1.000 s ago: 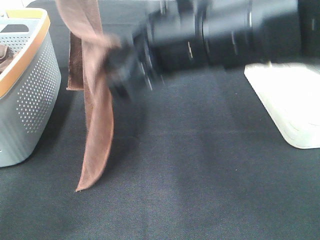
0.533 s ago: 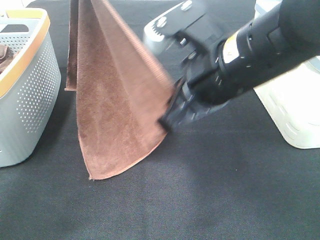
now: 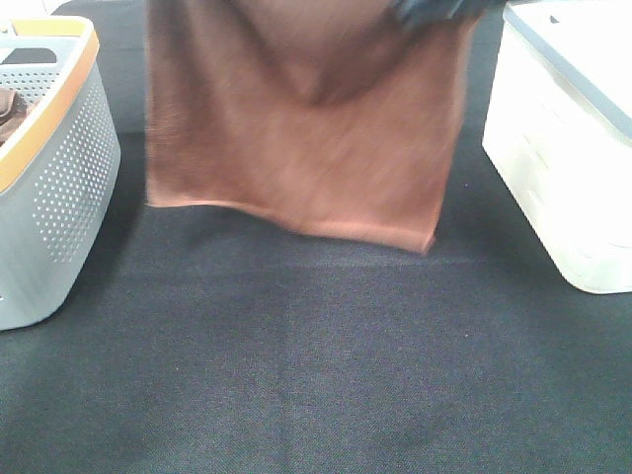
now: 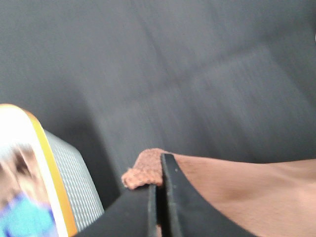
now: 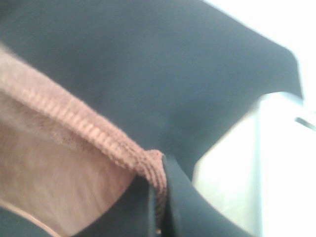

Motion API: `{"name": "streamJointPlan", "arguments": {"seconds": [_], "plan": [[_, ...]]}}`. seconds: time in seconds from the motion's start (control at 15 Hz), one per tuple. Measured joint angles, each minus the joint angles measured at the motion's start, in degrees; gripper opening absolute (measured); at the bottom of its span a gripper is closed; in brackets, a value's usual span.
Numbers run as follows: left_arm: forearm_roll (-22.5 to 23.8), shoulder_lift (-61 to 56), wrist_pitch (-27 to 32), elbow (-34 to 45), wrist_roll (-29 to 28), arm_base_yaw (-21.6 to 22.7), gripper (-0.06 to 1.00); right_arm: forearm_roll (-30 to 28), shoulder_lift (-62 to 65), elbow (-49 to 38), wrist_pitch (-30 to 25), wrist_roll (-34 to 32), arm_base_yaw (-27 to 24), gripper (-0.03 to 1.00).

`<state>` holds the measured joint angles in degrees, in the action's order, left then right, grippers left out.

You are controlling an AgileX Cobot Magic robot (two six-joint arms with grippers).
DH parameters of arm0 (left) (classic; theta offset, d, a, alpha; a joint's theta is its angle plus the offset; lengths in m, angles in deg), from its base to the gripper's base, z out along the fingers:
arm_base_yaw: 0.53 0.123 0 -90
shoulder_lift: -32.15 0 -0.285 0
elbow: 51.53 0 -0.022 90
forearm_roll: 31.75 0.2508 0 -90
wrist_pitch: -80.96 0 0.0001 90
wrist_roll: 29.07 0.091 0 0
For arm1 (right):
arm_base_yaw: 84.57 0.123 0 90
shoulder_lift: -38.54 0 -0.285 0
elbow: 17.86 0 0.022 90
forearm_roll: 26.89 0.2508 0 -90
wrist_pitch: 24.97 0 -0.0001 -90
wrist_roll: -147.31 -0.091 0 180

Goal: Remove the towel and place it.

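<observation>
The reddish-brown towel (image 3: 306,128) hangs spread out flat above the black table, its lower hem clear of the cloth surface. My left gripper (image 4: 160,173) is shut on one top corner of the towel (image 4: 143,168). My right gripper (image 5: 159,187) is shut on the other top corner, with the stitched hem (image 5: 84,128) running from its jaws. In the high view only a dark part of the right gripper (image 3: 434,12) shows at the towel's top right corner; the left gripper is out of that frame.
A grey perforated basket with an orange rim (image 3: 59,188) stands at the left, with a darker cloth inside. A white box (image 3: 573,148) stands at the right. The black table (image 3: 326,365) stretches below and in front of the towel.
The right arm has swung up and to the right with a towel corner. The towel has gone from a narrow hanging strip to a wide flat sheet held by two corners.
</observation>
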<state>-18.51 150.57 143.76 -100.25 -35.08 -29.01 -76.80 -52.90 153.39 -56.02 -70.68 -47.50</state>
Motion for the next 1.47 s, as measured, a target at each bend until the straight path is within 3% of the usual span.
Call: {"name": "streamJointPlan", "arguments": {"seconds": [0.13, 0.27, 0.33, 0.4, 0.53, 0.73, 0.87, 1.0, 1.07, 1.2, 1.33, 1.47], "plan": [[2.23, 1.43, -5.56, 0.0, 0.0, 0.0, 0.0, -0.52, 0.0, 1.03, 8.42, -0.46, -5.61, 0.0], [5.96, 3.55, -13.46, 0.0, 0.0, 0.0, 0.0, -0.74, -2.23, 1.09, 24.06, -0.52, -12.66, 0.0], [7.79, 4.3, -15.93, 0.0, 0.0, 0.0, 0.0, -0.8, -4.01, 1.09, 29.28, -0.57, -15.41, 0.0], [9.68, 5.27, -18.33, 0.0, 0.0, 0.0, 0.0, -0.63, -6.42, 1.78, 33.4, -0.57, -17.53, 0.0], [14.04, 7.96, -22.98, 0.0, -0.06, 0.06, 0.0, 0.52, -11.97, 5.39, 36.1, -0.57, -20.0, 0.0], [16.16, 12.55, -29.39, 0.0, -0.4, 2.86, 0.0, 0.8, -22.06, 14.95, 36.33, 1.26, -20.23, 0.0], [15.64, 15.18, -31.51, 0.0, -3.72, 5.21, 0.0, 0.97, -26.76, 18.33, 34.72, 2.18, -20.23, 0.0], [11.46, 17.13, -29.68, 0.0, -6.82, 5.9, 0.0, 1.6, -29.68, 18.68, 31.05, 2.23, -20.0, 0.0], [11.46, 17.13, -29.68, 0.0, -6.82, 5.9, 0.0, 1.6, -29.68, 18.68, 31.05, 2.23, -20.0, 0.0], [4.87, 17.59, -24.01, 0.0, -7.22, 5.73, 0.0, 5.56, -30.14, 18.68, 24.47, 2.98, -19.71, 0.0], [-2.69, 17.59, -13.92, 0.0, -4.41, 5.33, 0.0, 15.36, -30.14, 18.91, 17.88, 10.66, -19.42, 0.0], [-6.25, 17.59, -5.9, 0.0, -2.35, 5.27, 0.0, 36.27, -30.14, 18.91, 8.25, 28.99, -19.31, 0.0]]}}
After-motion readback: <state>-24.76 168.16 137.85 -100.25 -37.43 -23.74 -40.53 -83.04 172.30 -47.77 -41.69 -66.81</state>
